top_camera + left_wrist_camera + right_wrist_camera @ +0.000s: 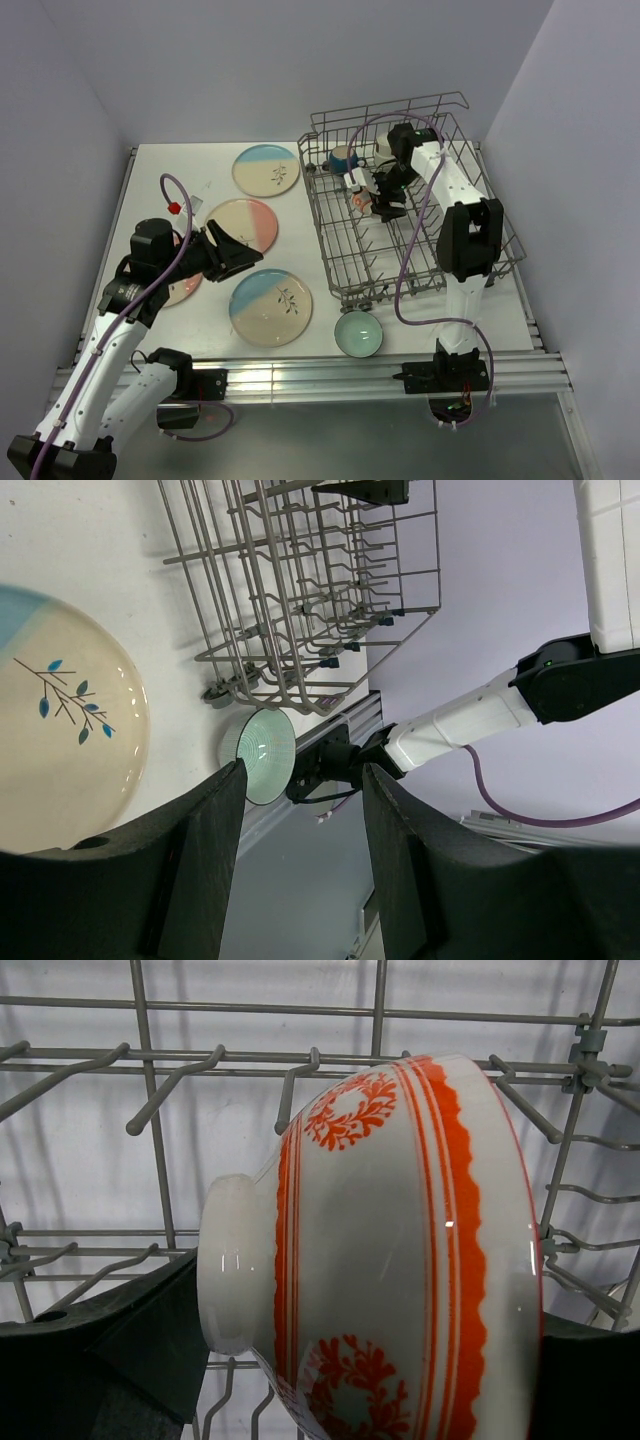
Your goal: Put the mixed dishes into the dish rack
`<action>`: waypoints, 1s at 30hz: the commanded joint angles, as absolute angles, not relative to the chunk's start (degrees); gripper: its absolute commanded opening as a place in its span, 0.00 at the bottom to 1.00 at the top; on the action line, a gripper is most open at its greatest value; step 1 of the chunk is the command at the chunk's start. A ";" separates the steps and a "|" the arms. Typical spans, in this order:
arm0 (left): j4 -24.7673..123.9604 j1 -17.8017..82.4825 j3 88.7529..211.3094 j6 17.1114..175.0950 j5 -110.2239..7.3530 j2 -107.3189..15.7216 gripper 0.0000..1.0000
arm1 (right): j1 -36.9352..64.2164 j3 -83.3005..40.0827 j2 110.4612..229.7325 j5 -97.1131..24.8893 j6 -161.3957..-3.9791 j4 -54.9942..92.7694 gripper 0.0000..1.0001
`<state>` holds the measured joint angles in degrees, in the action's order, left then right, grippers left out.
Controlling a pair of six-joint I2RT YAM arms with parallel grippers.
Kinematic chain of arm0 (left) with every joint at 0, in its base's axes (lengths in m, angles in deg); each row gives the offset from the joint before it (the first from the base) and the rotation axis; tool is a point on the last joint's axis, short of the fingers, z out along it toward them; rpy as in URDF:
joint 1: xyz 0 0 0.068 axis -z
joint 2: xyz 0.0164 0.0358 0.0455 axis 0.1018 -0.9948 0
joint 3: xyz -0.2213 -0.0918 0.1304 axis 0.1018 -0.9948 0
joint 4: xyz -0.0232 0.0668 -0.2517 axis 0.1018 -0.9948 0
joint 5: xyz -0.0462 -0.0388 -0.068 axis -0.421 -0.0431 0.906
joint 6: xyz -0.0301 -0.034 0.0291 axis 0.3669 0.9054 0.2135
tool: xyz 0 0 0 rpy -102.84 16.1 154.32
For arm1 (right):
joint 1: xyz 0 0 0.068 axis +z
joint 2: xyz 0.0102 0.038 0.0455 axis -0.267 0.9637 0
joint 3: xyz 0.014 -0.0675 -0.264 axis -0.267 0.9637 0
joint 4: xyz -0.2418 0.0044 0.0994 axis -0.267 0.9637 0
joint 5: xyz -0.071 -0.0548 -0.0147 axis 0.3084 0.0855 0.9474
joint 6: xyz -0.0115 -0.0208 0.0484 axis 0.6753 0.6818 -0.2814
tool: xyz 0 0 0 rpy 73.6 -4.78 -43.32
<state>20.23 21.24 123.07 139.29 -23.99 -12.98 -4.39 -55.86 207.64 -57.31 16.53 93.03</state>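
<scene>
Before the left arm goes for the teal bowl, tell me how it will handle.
The teal bowl looks glazed: probably rigid, brittle and slippery to pinch. It sits upright and low, so a push would likely slide it, not tip it. Close to the table's near edge, a shove might drop it.

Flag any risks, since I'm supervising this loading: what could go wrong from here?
The orange-patterned bowl lies on its side among the dish rack tines, so it might roll or tip over. The pale teal bowl sits by the near edge of the table, where it could get knocked off.
</scene>
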 commanded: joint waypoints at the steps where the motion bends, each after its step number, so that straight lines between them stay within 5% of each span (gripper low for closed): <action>1: 22.09 21.05 122.95 139.02 -23.22 -12.14 0.56 | -4.32 -54.17 207.85 -56.42 16.85 94.67 0.79; 10: 21.65 21.05 122.69 139.10 -23.48 -11.35 0.56 | -4.24 -53.64 206.79 -56.94 15.27 92.65 0.85; 12: 21.65 21.05 122.51 139.19 -23.57 -11.09 0.56 | -4.24 -54.08 206.53 -57.30 14.66 92.38 1.00; 30: 21.12 21.05 121.90 139.02 -24.19 -9.59 0.56 | -4.76 -59.26 203.72 -62.39 12.72 94.49 1.00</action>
<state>20.01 21.24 122.11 139.48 -24.04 -10.27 -4.61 -55.49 207.64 -58.27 12.86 91.26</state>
